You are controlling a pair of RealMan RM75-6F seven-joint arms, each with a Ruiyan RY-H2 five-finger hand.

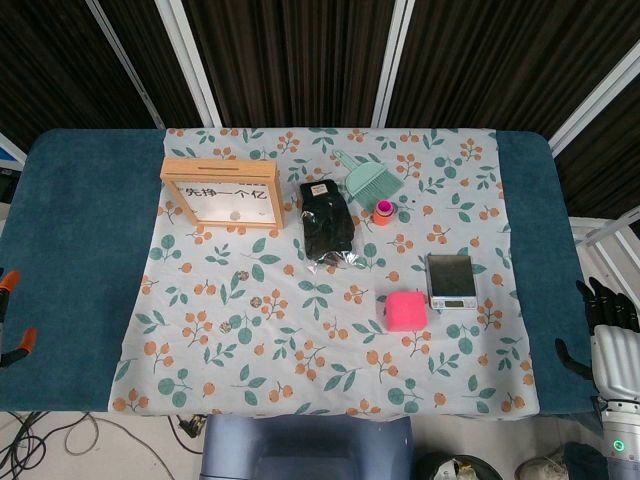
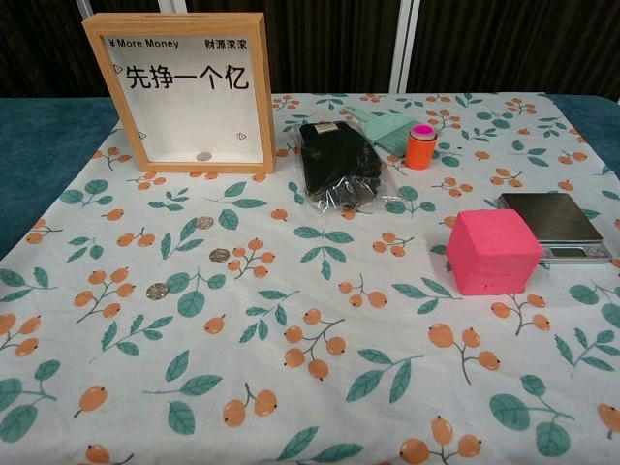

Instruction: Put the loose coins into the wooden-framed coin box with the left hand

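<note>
Coin box (image 2: 177, 91): pale wood frame, smooth matt, clear glossy front. Coins (image 2: 203, 222): dull metal. Tablecloth (image 2: 320, 378): printed cloth, matt. Scale (image 2: 554, 225): brushed metal top. Pink block (image 2: 492, 251): matt. Black bag (image 2: 337, 165): glossy plastic wrap.
</note>
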